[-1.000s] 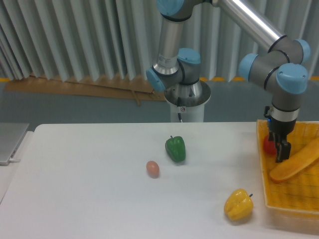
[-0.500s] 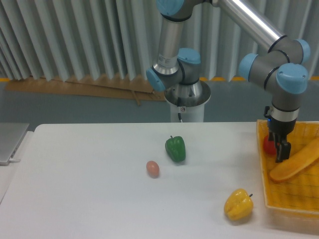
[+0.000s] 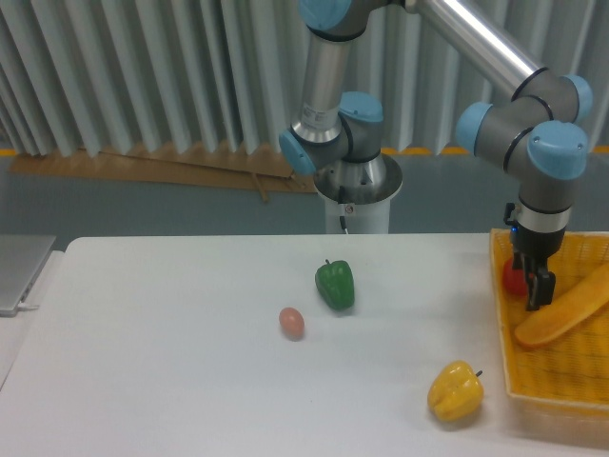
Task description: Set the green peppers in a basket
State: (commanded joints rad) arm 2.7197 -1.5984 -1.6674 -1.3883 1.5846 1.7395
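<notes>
The green pepper [image 3: 335, 284] sits mid-desk, well left of the end effector [image 3: 532, 283], which hangs over the basket [image 3: 557, 381] beside a red pepper [image 3: 513, 278], its spread untellable.

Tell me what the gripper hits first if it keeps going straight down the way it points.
Most likely the floor of the basket, close beside the red pepper and the end of the long orange item. The gripper points down over the basket's left part; depth from this single view is uncertain.

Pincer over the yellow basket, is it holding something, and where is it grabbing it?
It cannot be told. The pincer hangs over the basket right beside the red pepper, hiding any grip.
</notes>
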